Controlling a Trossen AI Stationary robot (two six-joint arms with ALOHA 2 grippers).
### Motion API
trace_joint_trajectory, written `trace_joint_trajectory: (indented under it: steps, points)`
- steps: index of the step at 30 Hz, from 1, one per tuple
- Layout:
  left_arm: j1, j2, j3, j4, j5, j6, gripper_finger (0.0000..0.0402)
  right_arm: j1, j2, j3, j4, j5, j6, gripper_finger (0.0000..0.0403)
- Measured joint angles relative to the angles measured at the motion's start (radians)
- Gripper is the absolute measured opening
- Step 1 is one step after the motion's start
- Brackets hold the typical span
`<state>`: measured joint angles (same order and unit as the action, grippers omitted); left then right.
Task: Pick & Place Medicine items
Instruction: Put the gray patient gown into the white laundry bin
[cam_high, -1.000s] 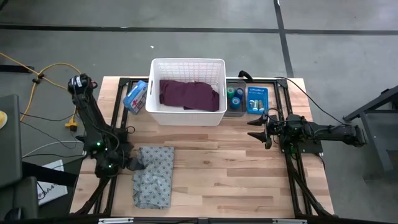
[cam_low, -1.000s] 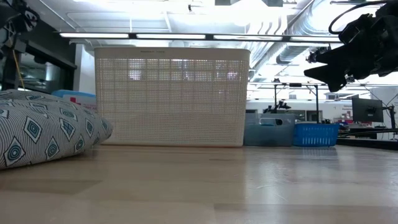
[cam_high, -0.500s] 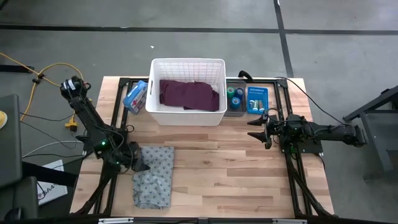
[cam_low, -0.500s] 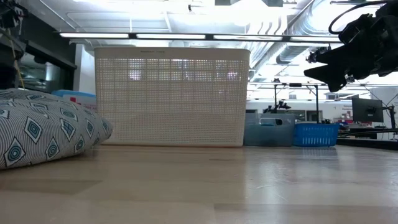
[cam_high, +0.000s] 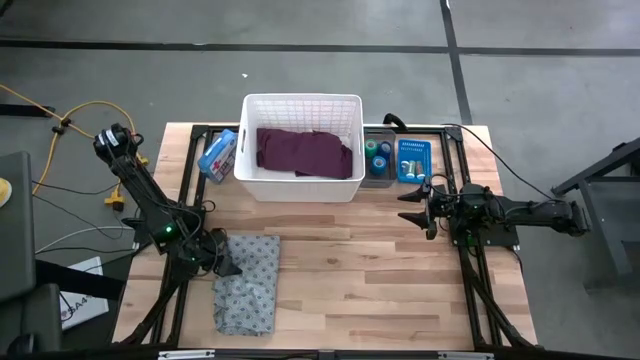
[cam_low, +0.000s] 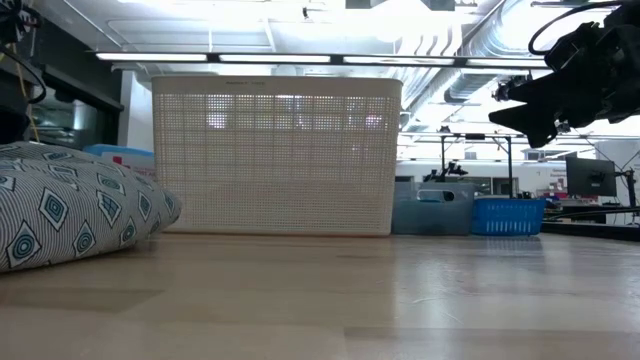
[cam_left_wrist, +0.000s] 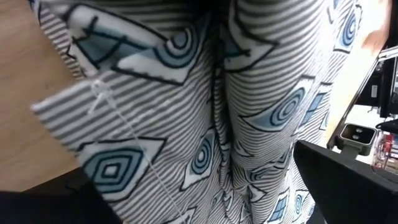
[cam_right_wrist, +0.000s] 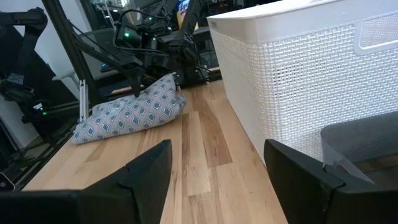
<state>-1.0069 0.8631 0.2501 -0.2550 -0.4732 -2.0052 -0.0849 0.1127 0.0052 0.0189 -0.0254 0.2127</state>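
The medicine items sit at the table's far right. Green and blue tape rolls (cam_high: 378, 155) lie in a small grey bin, with a blue basket (cam_high: 412, 160) of small items beside it. My left gripper (cam_high: 226, 264) is open at the left edge of the grey patterned cloth (cam_high: 250, 285), slanting down, and the cloth (cam_left_wrist: 217, 106) fills the space between its fingers. My right gripper (cam_high: 408, 205) hangs open and level above the table's right side, short of the bins, with nothing in it. My left gripper has one dark finger (cam_left_wrist: 56, 199) on each side of a bulge of the grey patterned cloth near its left edge. It comes slanting down from the table's left. I cannot tell whether the fingers touch the cloth, which lies on the table.
A white lattice basket (cam_high: 303, 98) with a purple cloth (cam_high: 305, 152) inside stands at the far middle. A blue-and-white box (cam_high: 217, 155) lies to its left. Bare wood lies between the grey cloth and my right gripper.
My left arm has swung about its base. Its gripper has crept a little toward the table's right, further against the grey cloth's left edge, and has stayed open. The cloth lies where it did.
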Motion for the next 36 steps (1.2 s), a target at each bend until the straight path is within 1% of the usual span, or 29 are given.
trace_joint_trajectory:
  steps: [7,13,21,32,36]
  points:
    - [0.000,0.000,0.000,0.005,0.000,0.021,0.0399,0.000,0.000,0.000,0.000,0.000,0.000,0.0243]
    - [0.000,0.000,0.000,0.005,0.000,-0.007,0.0399,0.000,0.000,0.000,0.000,0.000,0.000,0.0243]
    - [0.003,0.000,0.000,0.011,-0.001,-0.007,0.0399,0.000,0.000,0.000,0.000,0.000,0.000,0.0243]
    - [0.056,0.002,0.000,0.080,-0.001,0.101,0.0399,0.000,0.000,0.000,0.000,0.000,0.000,0.0243]
    - [0.076,0.034,0.001,0.109,0.016,0.126,0.0399,0.000,0.000,0.000,0.000,0.000,0.000,0.0243]
